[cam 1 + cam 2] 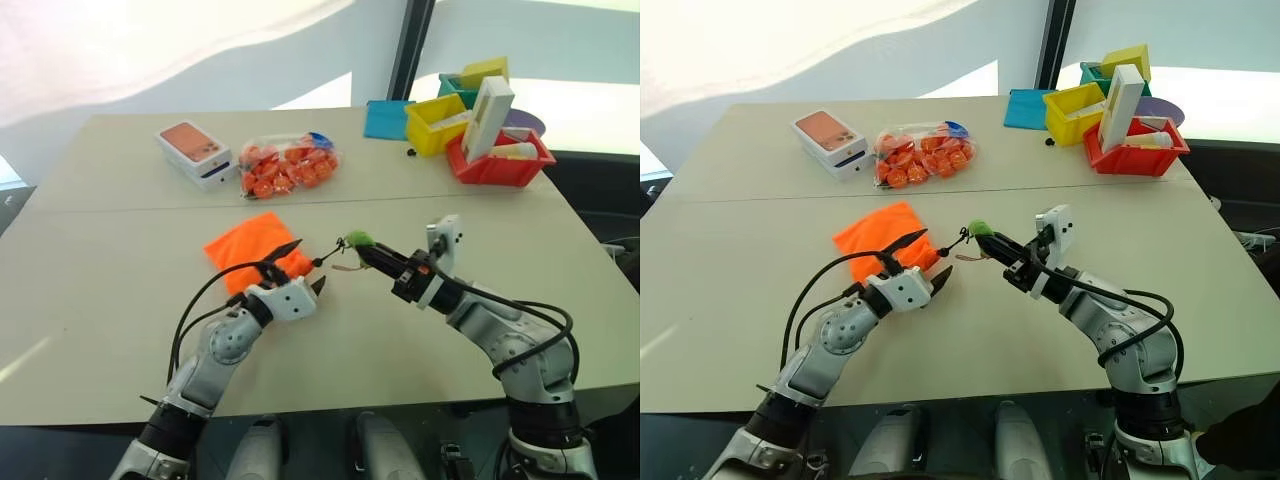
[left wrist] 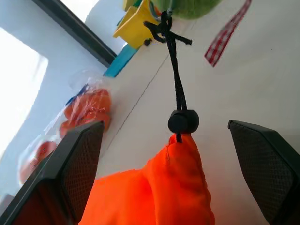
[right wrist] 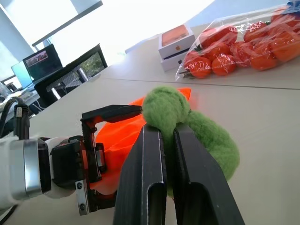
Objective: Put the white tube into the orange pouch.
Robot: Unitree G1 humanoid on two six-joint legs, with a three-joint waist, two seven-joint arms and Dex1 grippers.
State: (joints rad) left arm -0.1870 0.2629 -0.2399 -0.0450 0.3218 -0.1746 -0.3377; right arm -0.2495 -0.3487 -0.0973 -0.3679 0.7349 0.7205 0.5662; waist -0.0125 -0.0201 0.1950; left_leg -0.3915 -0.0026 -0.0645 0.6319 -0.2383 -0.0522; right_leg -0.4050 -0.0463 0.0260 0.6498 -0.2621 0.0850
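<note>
Right end effector (image 1: 364,247): pinching green tuft (image 1: 357,239) | left end effector (image 1: 300,268): spread, straddling orange pouch (image 1: 257,247) neck

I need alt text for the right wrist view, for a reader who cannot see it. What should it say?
The right gripper is shut on the green tuft of the pouch cord. Beyond it, the open left gripper sits at the orange pouch on the table. Farther back lie a clear bag of orange-red pieces and a white box with an orange top.
</note>
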